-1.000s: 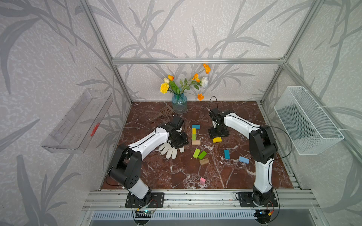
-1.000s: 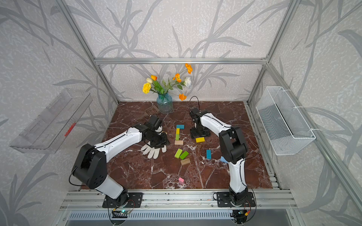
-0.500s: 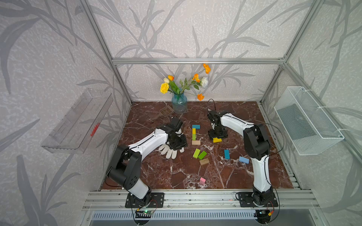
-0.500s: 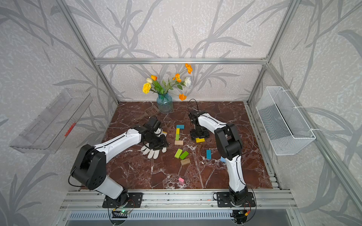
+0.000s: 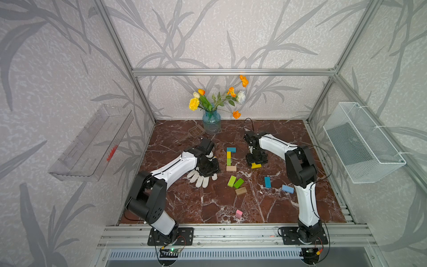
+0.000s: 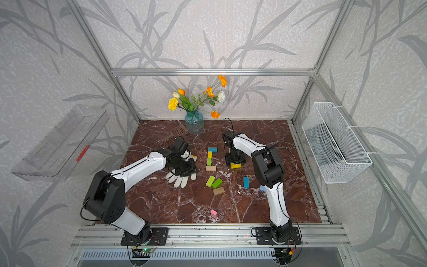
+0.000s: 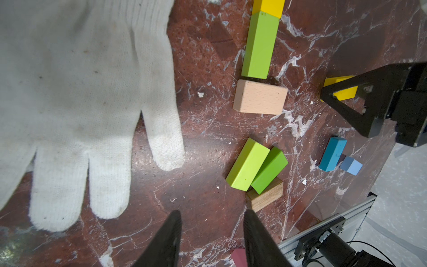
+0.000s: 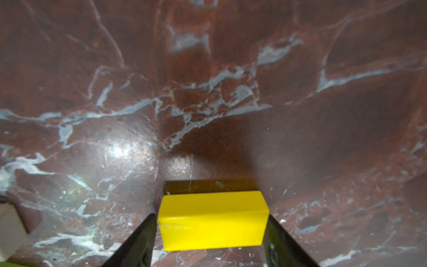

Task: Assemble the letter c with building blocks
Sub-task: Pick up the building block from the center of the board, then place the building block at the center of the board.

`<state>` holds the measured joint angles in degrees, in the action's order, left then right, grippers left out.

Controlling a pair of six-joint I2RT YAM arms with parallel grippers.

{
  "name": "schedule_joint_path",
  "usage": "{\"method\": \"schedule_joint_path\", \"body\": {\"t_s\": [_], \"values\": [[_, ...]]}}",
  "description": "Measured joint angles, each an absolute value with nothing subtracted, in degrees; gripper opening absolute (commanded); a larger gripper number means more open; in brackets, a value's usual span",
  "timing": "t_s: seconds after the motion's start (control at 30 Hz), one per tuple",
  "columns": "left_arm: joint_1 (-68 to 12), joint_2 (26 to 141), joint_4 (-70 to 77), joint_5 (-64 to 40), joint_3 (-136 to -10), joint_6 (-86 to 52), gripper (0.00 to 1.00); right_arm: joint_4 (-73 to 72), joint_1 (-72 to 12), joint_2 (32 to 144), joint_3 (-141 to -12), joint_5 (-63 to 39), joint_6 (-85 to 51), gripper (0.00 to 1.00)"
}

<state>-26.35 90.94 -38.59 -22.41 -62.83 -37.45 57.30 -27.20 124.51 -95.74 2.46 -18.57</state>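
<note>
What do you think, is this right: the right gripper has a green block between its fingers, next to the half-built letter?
Not quite. The block between the fingers of the right gripper is yellow, not green; the right wrist view shows it plainly. The rest holds: it lies next to the half-built letter.

- White-and-black left arm (image 5: 175,165) reaches forward; its black left gripper (image 7: 211,213) points down, jaws partly apart, empty.
- White-and-black right arm (image 5: 275,144) stretches inward; black right gripper (image 5: 256,161) points down, jaws flanking a yellow wooden block (image 8: 212,219).
</note>
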Motion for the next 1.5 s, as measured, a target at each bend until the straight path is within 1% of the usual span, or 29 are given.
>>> {"method": "schedule_joint_path", "body": {"t_s": [0.17,0.33,0.63,0.9,1.27,1.5], "values": [[-26.2,90.9,-38.6,-22.4,-62.8,-37.4,0.45,57.2,-27.2,124.5,-95.7,1.9,-18.6,0.61],[-26.1,90.9,-38.6,-22.4,-62.8,-37.1,0.45,57.1,-27.2,124.5,-95.7,1.3,-18.8,0.56],[-25.7,90.9,-38.5,-22.6,-62.8,-36.6,0.45,57.2,-27.4,124.5,-98.0,-0.8,-21.8,0.55],[-24.6,90.9,-37.0,-23.9,-62.4,-35.9,0.45,57.5,-27.5,126.4,-108.2,-2.2,-25.9,0.55],[-23.8,91.1,-35.2,-25.9,-62.4,-34.9,0.45,61.7,-27.5,138.6,-124.6,-3.1,-30.0,0.55],[-23.5,91.6,-35.0,-27.1,-62.4,-34.5,0.45,64.9,-27.6,143.1,-133.6,-3.0,-30.6,0.56]]}}
